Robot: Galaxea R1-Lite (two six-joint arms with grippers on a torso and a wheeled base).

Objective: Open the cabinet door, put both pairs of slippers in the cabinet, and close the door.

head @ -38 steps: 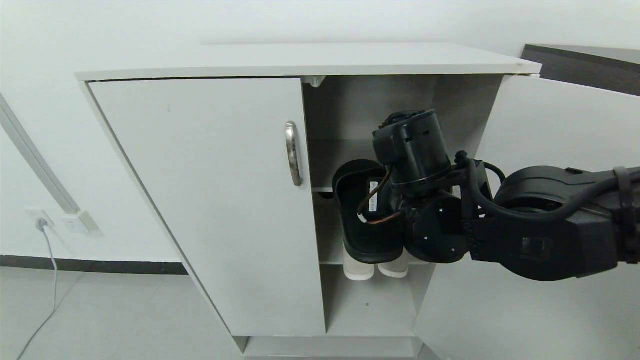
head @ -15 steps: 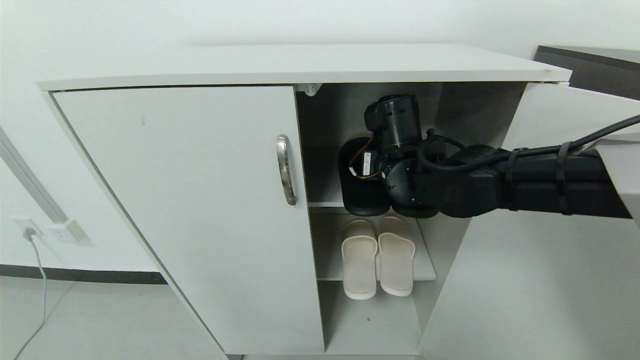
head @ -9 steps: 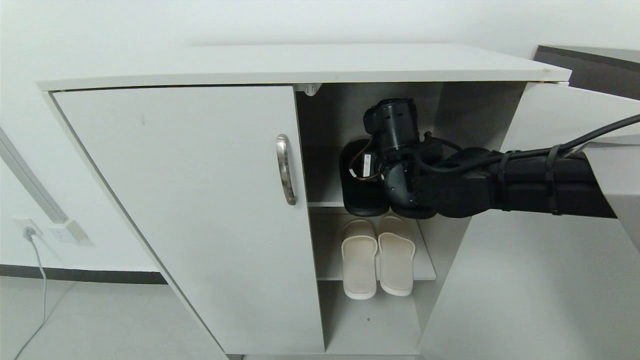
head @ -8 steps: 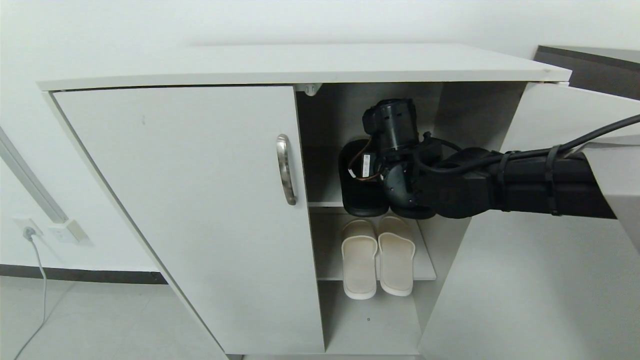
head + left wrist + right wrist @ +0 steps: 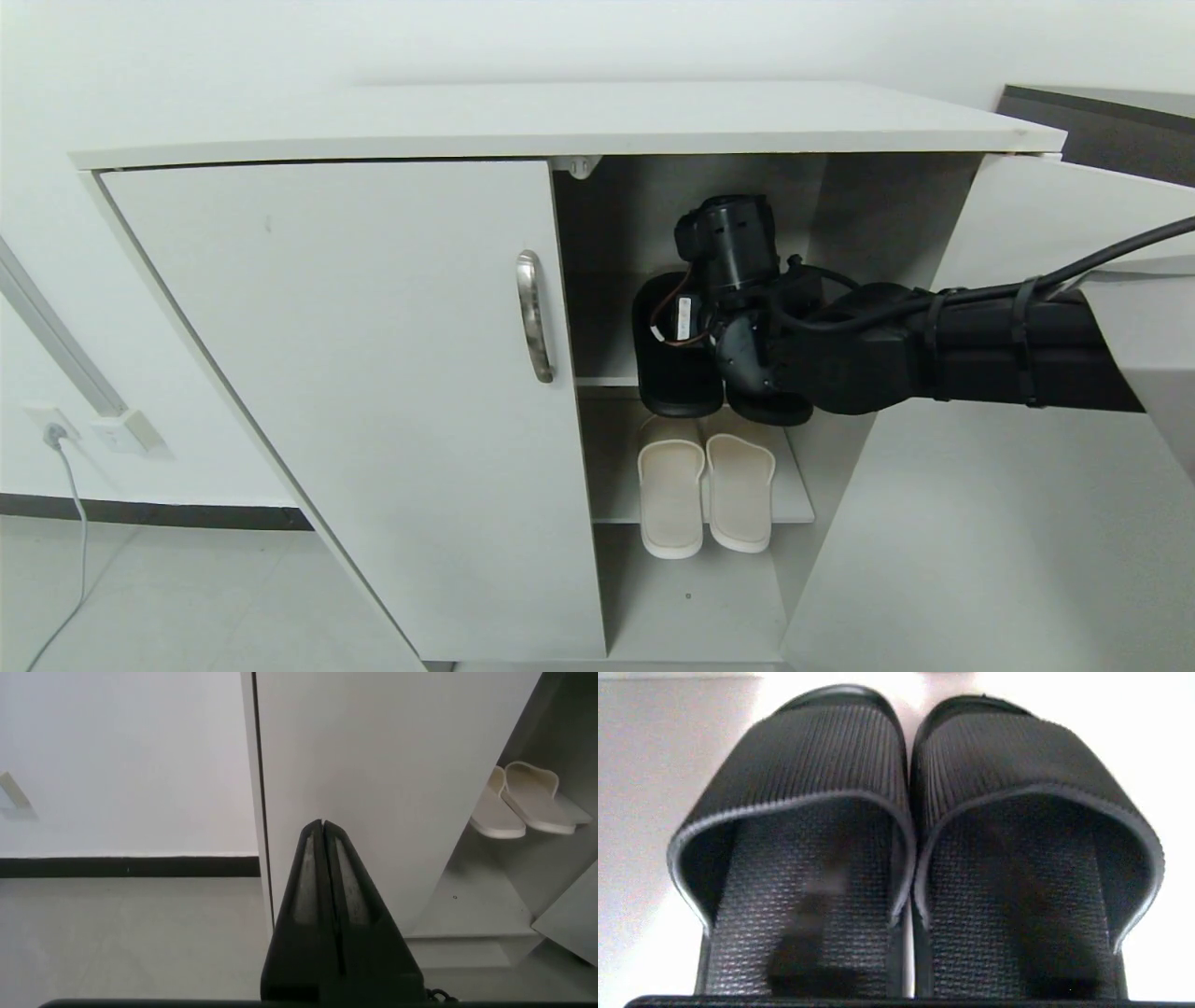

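A white cabinet point(image 5: 560, 117) has its left door point(image 5: 355, 373) closed and its right door point(image 5: 1027, 215) swung open. A black pair of slippers point(image 5: 674, 364) lies on the upper shelf, heels hanging over the shelf edge. My right arm's wrist point(image 5: 747, 271) reaches into that compartment, just above and beside them. The right wrist view looks closely into the black pair point(image 5: 906, 859) from the heel end. A white pair of slippers point(image 5: 705, 485) sits side by side on the shelf below. My left gripper point(image 5: 323, 826) is shut and holds nothing, low in front of the closed door, with the white pair point(image 5: 528, 798) off to its side.
A metal handle point(image 5: 530, 315) runs down the closed door's inner edge. A wall socket with a cable point(image 5: 56, 434) sits low on the wall, left of the cabinet. Bare grey floor lies in front. The bottom compartment point(image 5: 686, 597) holds nothing.
The head camera came closer to the cabinet. My right arm carried the black slippers from in front of the opening onto the upper shelf. In the last half second the wrist and slipper heels dropped slightly.
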